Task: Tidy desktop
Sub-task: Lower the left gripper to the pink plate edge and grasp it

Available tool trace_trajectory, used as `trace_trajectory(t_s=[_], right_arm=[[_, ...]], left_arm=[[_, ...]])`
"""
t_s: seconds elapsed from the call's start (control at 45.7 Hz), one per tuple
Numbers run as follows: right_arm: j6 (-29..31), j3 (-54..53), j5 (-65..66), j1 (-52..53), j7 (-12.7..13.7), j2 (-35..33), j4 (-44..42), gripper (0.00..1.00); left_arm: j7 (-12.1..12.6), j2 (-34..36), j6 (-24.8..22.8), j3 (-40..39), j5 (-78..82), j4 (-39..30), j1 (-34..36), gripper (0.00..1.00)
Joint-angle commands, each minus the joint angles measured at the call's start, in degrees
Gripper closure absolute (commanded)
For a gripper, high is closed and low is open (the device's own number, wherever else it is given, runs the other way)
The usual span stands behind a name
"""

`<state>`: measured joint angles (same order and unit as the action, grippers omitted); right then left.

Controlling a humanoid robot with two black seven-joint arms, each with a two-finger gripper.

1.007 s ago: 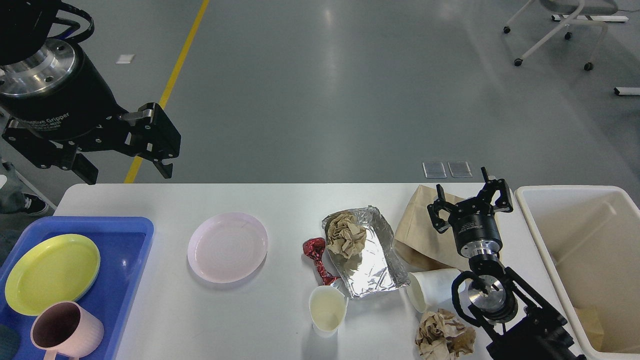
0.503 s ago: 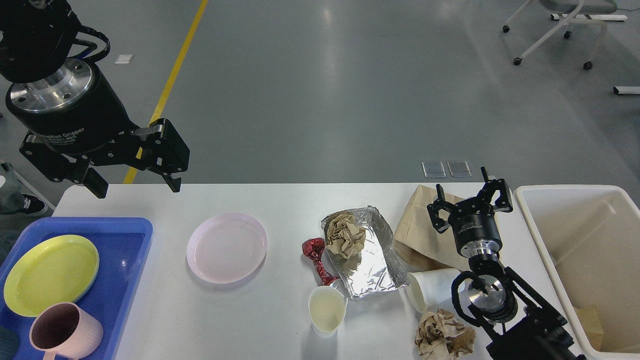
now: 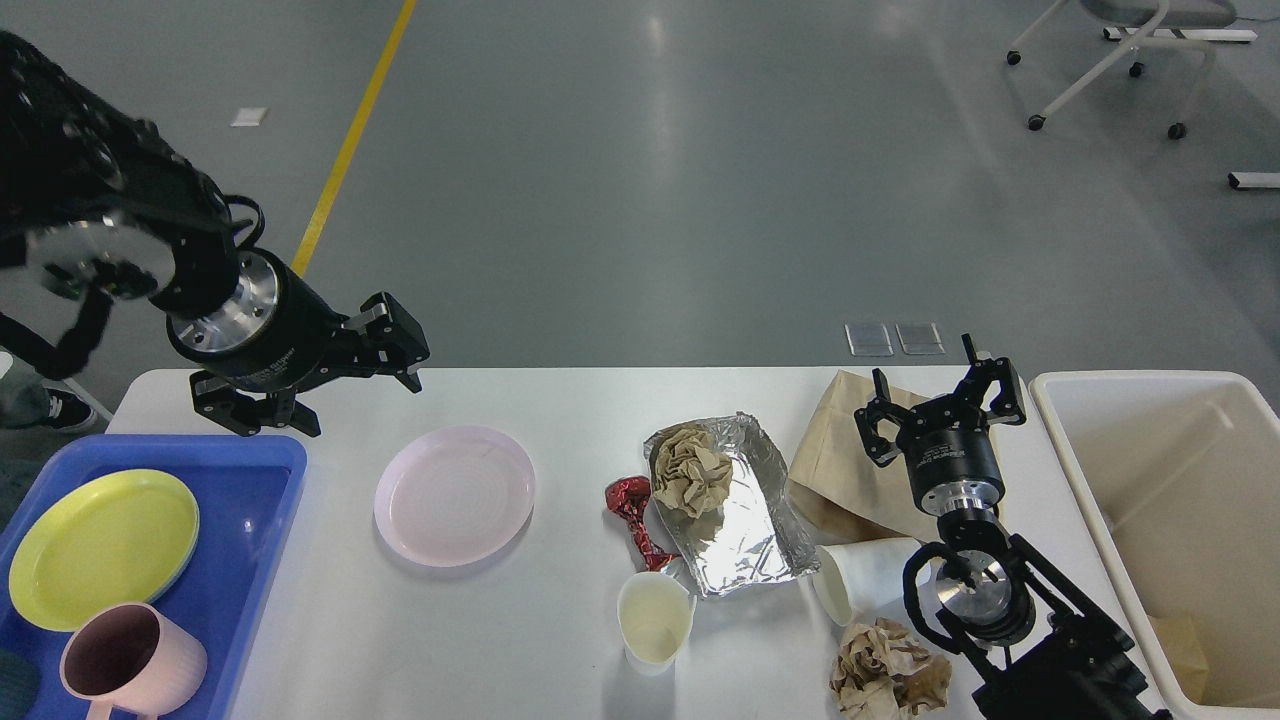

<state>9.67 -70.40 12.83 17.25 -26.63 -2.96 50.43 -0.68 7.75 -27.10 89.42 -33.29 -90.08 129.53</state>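
Pink plate (image 3: 455,494), yellow plate (image 3: 103,547), blue tray (image 3: 250,520), red wrapper (image 3: 633,512).

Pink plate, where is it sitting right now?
In the head view the pink plate lies flat on the desktop, left of centre, between the blue tray and the red wrapper, just below the open left gripper.

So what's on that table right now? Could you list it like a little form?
surface: white desktop
left side: blue tray holding yellow plate and pink mug
middle: pink plate
rubbish: foil tray, red wrapper, two paper cups, crumpled paper, brown bag
right side: cream bin
left gripper: open, empty
right gripper: open, empty
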Motion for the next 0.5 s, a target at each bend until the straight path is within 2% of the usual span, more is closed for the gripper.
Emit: trace_trajectory(t_s=[0.0,0.066,0.131,0.284,0.481], right_arm=[[-0.09,0.0,0.0,0.07,0.0,-0.03,-0.07,0.0],[-0.01,0.0,0.0,-0.02,0.0,-0.03,0.01,0.0],[0.0,0.0,0.0,0.06,0.0,-0.03,0.01,0.0],[0.0,0.0,0.0,-0.02,0.0,-0.03,0.01,0.0],[0.0,0.0,0.0,-0.02,0.0,0.06,0.01,0.0]], left_arm=[[7.26,-0.46,13.89,-2.23,-10.37,1.4,-8.93,0.1],[11.31,-0.2,19.79,-4.86,-17.48,1.84,-12.45,0.09],[12.55,0.42,22.7,-7.15,-25.66,2.27,-15.17,0.08],[12.55,-0.63,23.67,-8.39,-29.81,6.22,-23.87,0.06],[12.02,-1.6,24.29,-13.92,-29.28,17.65,-35.13,0.06]])
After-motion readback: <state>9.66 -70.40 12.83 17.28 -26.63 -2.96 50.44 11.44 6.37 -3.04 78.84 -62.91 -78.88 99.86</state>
